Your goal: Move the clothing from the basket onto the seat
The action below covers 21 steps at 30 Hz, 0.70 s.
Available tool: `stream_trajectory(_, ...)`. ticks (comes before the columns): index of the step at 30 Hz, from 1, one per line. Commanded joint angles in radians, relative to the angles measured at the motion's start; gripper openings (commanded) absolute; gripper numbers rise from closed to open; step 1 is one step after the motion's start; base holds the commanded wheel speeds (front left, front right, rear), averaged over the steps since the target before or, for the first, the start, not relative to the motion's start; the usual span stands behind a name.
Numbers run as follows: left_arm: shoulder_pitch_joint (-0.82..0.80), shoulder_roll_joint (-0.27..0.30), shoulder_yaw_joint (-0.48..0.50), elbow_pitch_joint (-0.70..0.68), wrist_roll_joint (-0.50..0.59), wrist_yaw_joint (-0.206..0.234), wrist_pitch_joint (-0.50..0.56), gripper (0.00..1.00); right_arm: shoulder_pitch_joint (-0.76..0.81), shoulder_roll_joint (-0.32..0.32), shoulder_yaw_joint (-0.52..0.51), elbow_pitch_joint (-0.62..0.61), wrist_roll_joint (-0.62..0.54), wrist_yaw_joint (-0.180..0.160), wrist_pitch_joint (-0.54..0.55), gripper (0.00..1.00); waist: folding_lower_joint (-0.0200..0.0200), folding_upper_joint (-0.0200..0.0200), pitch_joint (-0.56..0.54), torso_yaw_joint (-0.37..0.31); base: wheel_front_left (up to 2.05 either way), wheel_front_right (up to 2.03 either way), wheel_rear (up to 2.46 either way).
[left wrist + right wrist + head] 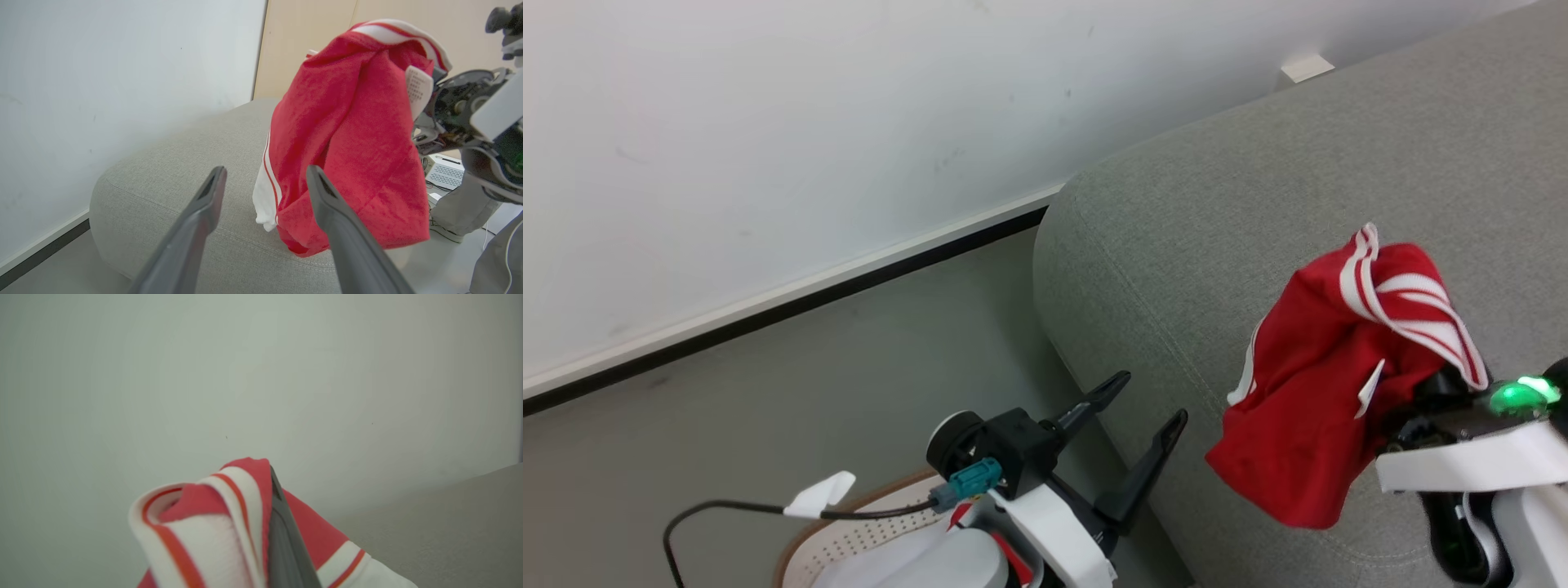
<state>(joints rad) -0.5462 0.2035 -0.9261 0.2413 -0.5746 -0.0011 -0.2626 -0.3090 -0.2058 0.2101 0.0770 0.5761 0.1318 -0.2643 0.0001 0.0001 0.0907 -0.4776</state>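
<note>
The right tool [274, 498] is clamped on the clothing [1307, 392], a red sports garment with white stripes and trim. In the right wrist view, the striped fabric is bunched against one dark finger [284, 547]; the other finger is hidden under the cloth. The garment is draped over the tool and hangs down in loose folds over the front part of the seat [1258, 204], a large grey upholstered sofa with rounded edges and a stitched seam. Whether the lowest fold touches the cushion cannot be told. A green light [1515, 398] glows on the right wrist, just beside the cloth.

The left tool [1152, 398] is released and holds nothing. Its two long dark fingers are spread apart and point towards the rounded corner of the seat, just short of it. In the left wrist view, the hanging garment shows beyond and between these fingers.

The basket [866, 535], white with perforated walls and a brown rim, sits on the grey floor [849, 367] at the lower left of the head view, partly hidden by the left arm. A dark cable [727, 508] with a white tag loops above it. A white wall [809, 122] with a dark skirting stands behind. At the right edge of the left wrist view, a person's leg [461, 208] in grey trousers stands on the floor.
</note>
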Motion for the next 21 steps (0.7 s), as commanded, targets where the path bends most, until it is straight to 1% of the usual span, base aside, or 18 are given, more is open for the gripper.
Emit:
stream_trajectory(1,-0.002,0.003,0.000,0.002,0.009,-0.005,-0.002,1.00,-0.021,-0.011,-0.005,-0.005,0.001,-0.002,0.000,0.00,-0.0001,-0.0001,0.012,0.007,0.00,0.00,0.00)
stream_trajectory(4,-0.018,0.002,-0.007,0.003,0.020,-0.006,0.001,1.00,-0.091,-0.055,-0.003,0.013,0.001,-0.002,0.000,0.00,-0.0001,-0.0001,0.045,0.025,0.00,0.00,0.00)
stream_trajectory(7,-0.040,0.009,-0.009,-0.002,0.031,-0.010,0.007,1.00,-0.189,-0.113,0.007,0.046,0.013,-0.002,0.000,0.00,-0.0001,-0.0001,0.092,0.051,0.00,0.00,0.00)
stream_trajectory(12,-0.090,0.011,-0.011,-0.021,0.049,-0.013,0.024,1.00,-0.382,-0.252,0.007,0.133,0.033,-0.002,0.000,0.00,-0.0001,-0.0001,0.199,0.117,0.00,0.00,0.00)
stream_trajectory(17,-0.122,0.025,-0.014,-0.033,0.058,-0.019,0.040,1.00,-0.598,-0.365,-0.003,0.280,0.066,-0.002,0.000,0.00,-0.0001,-0.0001,0.296,0.166,0.00,0.00,0.00)
stream_trajectory(21,-0.152,0.030,-0.018,-0.041,0.070,-0.023,0.052,1.00,-0.738,-0.427,-0.024,0.422,0.069,-0.002,0.000,0.00,-0.0001,-0.0001,0.361,0.215,0.00,0.00,0.00)
